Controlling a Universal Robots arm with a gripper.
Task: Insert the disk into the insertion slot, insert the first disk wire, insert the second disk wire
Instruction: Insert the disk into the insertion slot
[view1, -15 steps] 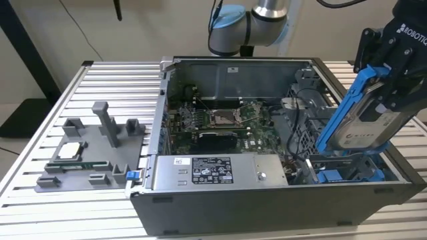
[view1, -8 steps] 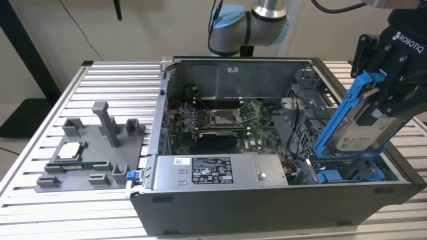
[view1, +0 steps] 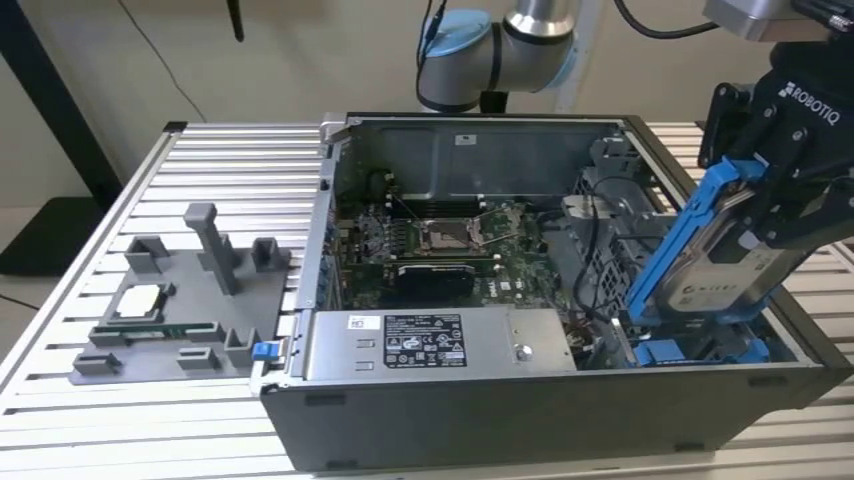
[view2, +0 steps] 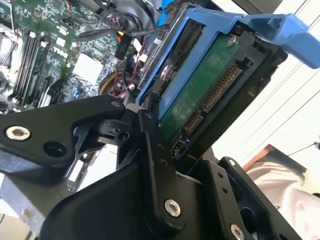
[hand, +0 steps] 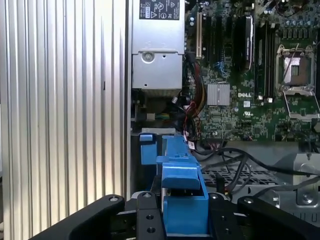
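Nearest the camera in the exterior view is the open computer case (view1: 534, 410), lying on its side on the slatted metal worktop (view1: 80, 420). Just inside its near wall sits the grey power-supply box (view1: 427, 345). At the case's near corner on the exterior view's right, here's the action: the black hand (view1: 771, 215) is clamped on the disk (view1: 731, 268), fingers pressed against its faces, and the disk stands steeply tilted in its blue carrier frame (view1: 678, 240). Its top end is outside the case and its lower end is down inside, by the blue bay pieces (view1: 694, 352) on the case floor. Whether it is seated there, I cannot tell. In the second wrist view the disk's green circuit board (view2: 200, 95) and its connector row face the camera, bare, with nothing plugged in. In the first wrist view the carrier's blue tab (hand: 181, 172) rises between the fingers (hand: 147, 220), and a bundle of red, yellow and black wires (hand: 192, 112) hangs in the case just beside the power-supply box. Further into the case lies the motherboard (view1: 441, 245) with its open processor socket (view1: 447, 237). Outside the case, to the exterior view's left, a grey fixture (view1: 200, 300) holds a processor chip (view1: 138, 300) and a memory stick (view1: 154, 331). Beyond the case's far wall stands the robot arm (view1: 501, 45).
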